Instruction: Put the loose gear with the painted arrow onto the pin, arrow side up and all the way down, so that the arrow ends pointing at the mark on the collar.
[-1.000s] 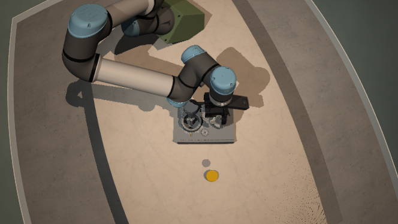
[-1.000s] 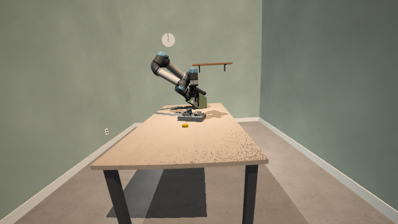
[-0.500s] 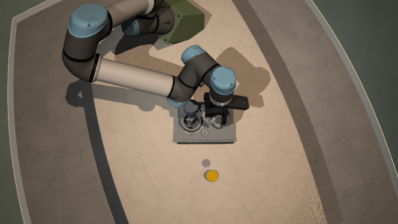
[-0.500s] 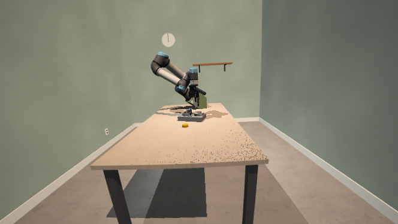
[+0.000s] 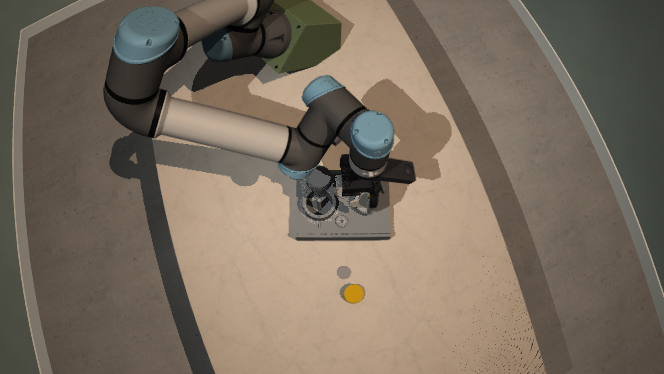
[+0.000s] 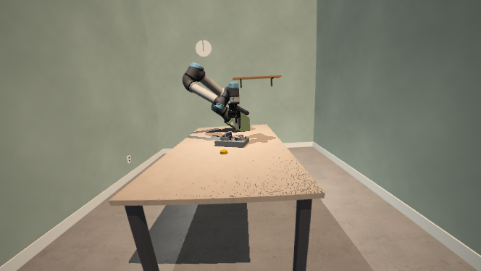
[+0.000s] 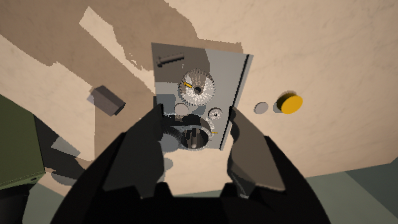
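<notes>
table (image 6: 203, 181): light wood top; everything we care about sits at its far half.
orange disc (image 5: 353, 293): nearest item, lying flat on the table, well apart from the plate.
grey disc (image 5: 343, 272): smaller, just beyond the orange disc, close to it but not touching as far as we can see.
plate (image 5: 370, 231): grey base plate past the discs, with a dark strip along its near edge.
yellow mark (image 5: 319, 225): small tick near the plate's near edge, on the left side.
large gear (image 5: 320, 205): dark, on the left part of the plate, with a dark hub standing in its middle.
small gear (image 5: 341, 221): between the large gear and the arrow gear, toward the near edge.
arrow gear (image 7: 196, 89): light-toothed, lying flat on the right part of the plate, yellow arrow facing up. Not held.
gripper (image 7: 196, 110): above the plate's right part, pointing down, fingers about half apart with nothing between them.
dark block (image 7: 107, 100): on the table beyond the plate.
green base (image 5: 305, 37): at the far end of the table, carrying the arm.
</notes>
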Controlling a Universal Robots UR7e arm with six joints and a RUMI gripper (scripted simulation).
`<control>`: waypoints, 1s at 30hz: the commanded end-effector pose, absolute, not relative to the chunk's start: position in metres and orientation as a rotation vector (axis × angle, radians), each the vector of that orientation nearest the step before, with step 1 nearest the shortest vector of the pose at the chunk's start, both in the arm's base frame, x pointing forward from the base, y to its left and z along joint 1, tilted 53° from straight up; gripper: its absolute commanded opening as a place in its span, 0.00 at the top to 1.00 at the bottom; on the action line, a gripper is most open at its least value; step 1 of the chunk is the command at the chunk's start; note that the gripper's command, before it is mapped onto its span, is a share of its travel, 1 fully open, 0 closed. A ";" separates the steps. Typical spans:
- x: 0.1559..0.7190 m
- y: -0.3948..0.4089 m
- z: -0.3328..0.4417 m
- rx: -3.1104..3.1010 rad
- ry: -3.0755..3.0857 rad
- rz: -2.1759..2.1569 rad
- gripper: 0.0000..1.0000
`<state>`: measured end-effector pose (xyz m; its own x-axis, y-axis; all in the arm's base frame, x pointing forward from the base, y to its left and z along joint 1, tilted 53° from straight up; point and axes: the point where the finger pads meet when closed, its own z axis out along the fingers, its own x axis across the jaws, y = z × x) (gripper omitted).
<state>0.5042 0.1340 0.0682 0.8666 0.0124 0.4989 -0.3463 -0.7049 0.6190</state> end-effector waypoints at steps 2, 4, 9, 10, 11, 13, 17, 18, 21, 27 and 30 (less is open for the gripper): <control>0.505 0.133 0.068 2.285 -0.236 0.617 0.46; 0.505 0.133 0.067 2.285 -0.234 0.616 0.46; 0.506 0.131 0.066 2.285 -0.229 0.614 0.46; 0.506 0.131 0.066 2.285 -0.229 0.614 0.46; 0.506 0.130 0.065 2.285 -0.229 0.614 0.46; 0.507 0.129 0.064 2.285 -0.229 0.614 0.46; 0.509 0.126 0.061 2.285 -0.229 0.614 0.46; 0.509 0.125 0.061 2.285 -0.229 0.614 0.46; 0.511 0.122 0.058 2.285 -0.229 0.614 0.46; 0.513 0.118 0.055 2.285 -0.229 0.614 0.46; 0.514 0.116 0.053 2.285 -0.229 0.614 0.46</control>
